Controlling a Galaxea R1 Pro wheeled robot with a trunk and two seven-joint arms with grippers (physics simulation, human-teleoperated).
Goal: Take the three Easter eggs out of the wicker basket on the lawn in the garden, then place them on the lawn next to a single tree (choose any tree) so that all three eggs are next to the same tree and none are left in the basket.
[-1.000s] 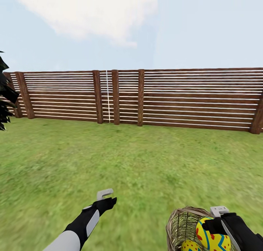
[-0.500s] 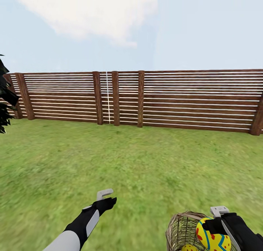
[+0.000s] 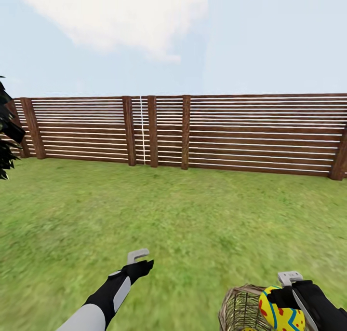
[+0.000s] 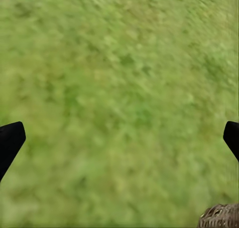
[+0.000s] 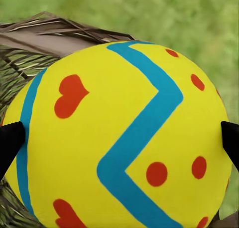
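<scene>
- The right tool was clamped on a yellow Easter egg painted with red dots and a blue zigzag band; in the right wrist view the egg sat between the two dark fingertips, touching both.
- That egg was held just above the round brown woven wicker basket, over the basket's rim on the side nearest the right arm.
- The basket stood on the mottled green lawn, well short of the brown slatted wooden fence beyond it.
- The left tool hung over bare grass beside the basket, on the side away from the right arm; its fingers stood wide apart with nothing between them.
- In the left wrist view an edge of the basket showed near one fingertip.
- Dark blocky foliage showed at the fence's far left end.
- Another yellow egg lay in the basket.
</scene>
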